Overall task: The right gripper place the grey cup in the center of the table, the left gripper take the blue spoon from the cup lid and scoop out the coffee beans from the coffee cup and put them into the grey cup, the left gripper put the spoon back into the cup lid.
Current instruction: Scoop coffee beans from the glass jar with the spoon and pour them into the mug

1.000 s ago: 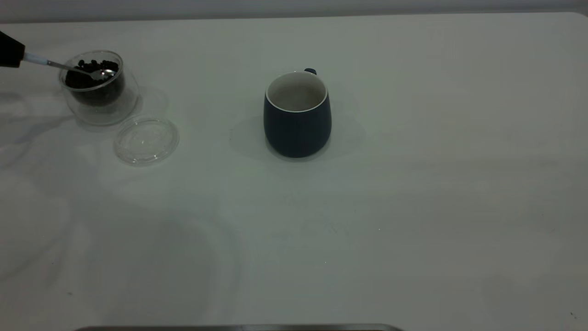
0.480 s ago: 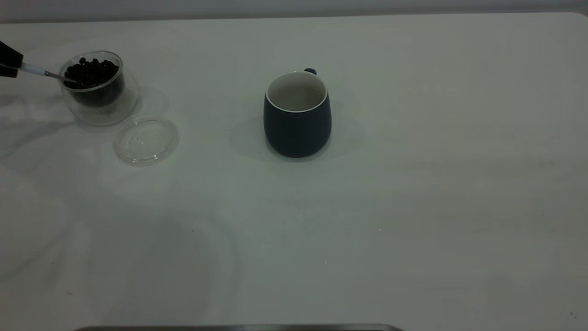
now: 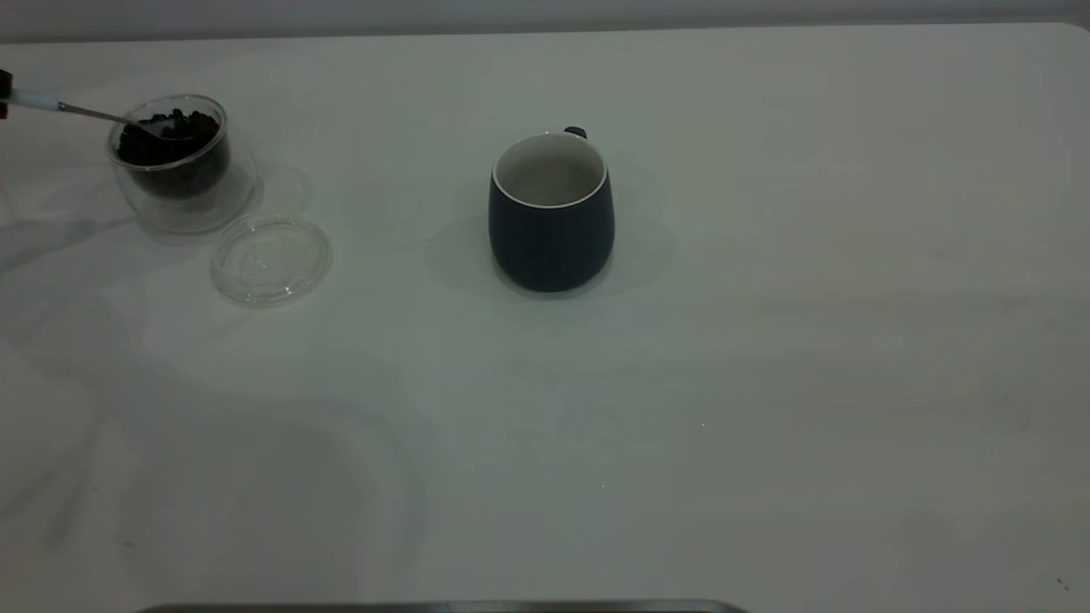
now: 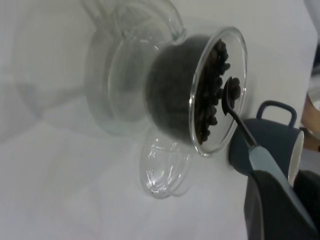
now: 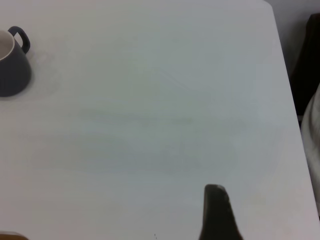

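Observation:
The coffee cup [image 3: 183, 183] stands at the far left of the table [image 3: 681, 409] with the coffee beans [image 3: 170, 145] inside. My left gripper [image 3: 3, 92] is at the left edge of the exterior view, shut on the blue spoon [image 3: 38, 103]. The spoon slants down over the rim with its bowl among the beans. The left wrist view shows the spoon handle [image 4: 262, 162] in my gripper [image 4: 272, 192] and the bowl [image 4: 231, 92] in the beans [image 4: 207, 100]. The cup lid [image 3: 271, 260] lies empty beside the coffee cup. The grey cup [image 3: 551, 217] stands at the centre, empty. My right gripper [image 5: 216, 210] is far right of the grey cup [image 5: 12, 62].
The table's far edge [image 3: 545, 30] runs along the top of the exterior view. A dark strip [image 3: 443, 607] lies along the near edge. The right wrist view shows the table's right edge [image 5: 290, 100] with dark and pale shapes beyond it.
My left gripper has drawn back to the left, almost out of the exterior view. The spoon's bowl went from above the beans, down into them near the cup's left side.

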Robot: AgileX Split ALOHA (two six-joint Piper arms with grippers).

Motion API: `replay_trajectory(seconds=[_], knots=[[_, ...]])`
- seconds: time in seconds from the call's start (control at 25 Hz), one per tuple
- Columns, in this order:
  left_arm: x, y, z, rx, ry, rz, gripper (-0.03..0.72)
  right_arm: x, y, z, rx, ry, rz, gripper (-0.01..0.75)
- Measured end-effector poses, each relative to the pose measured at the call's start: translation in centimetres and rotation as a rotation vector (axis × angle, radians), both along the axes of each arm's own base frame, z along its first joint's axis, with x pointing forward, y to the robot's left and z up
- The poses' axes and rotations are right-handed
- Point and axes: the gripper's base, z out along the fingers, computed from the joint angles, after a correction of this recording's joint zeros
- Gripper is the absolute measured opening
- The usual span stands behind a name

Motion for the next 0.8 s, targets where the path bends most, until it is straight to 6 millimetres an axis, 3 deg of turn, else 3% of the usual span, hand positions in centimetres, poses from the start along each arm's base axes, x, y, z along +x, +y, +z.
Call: replay_trajectory(seconds=[0.24,0.8], knots=[[-0.1,-0.2,-1.4,-0.027,0.011,-0.005,0.132,0.0,0.0,0.0,0.0,-0.001,0.0,0.459],[0.0,0.7,-0.9,-0.047,-0.087,0.03,0.132,0.0,0.0,0.0,0.0,-0.001,0.0,0.459]])
